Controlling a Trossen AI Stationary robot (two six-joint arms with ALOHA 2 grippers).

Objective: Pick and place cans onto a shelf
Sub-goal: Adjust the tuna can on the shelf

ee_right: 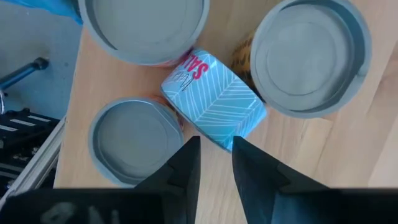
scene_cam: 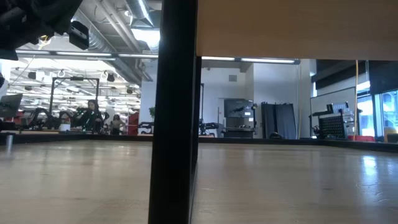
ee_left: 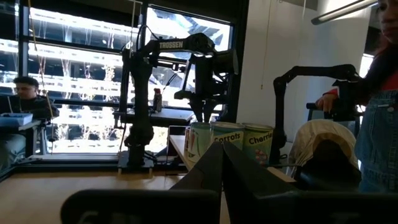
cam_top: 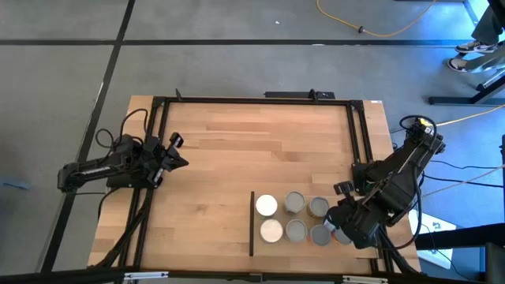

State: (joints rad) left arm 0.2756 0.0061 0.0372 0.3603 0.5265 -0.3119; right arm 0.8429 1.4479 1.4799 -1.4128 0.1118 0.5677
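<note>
**Right claw lines up over the can cluster**

Right claw [ee_right: 216, 163], fingers narrowly parted and holding nothing, hangs over a tipped blue-striped can [ee_right: 214, 102] among upright cans [cam_top: 295, 203] at the table's [cam_top: 221, 150] near right. Centre, then close squarely. Left claw [cam_top: 175, 152] waits, seemingly shut.

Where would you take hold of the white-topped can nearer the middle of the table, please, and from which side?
Grip the white-topped can by its round side wall from straight above: it stands upright, so the flat top offers nothing to pinch. Probably one of the jaws on the free side by the dark strip, the other in the narrow gap to the grey-topped can.
</note>
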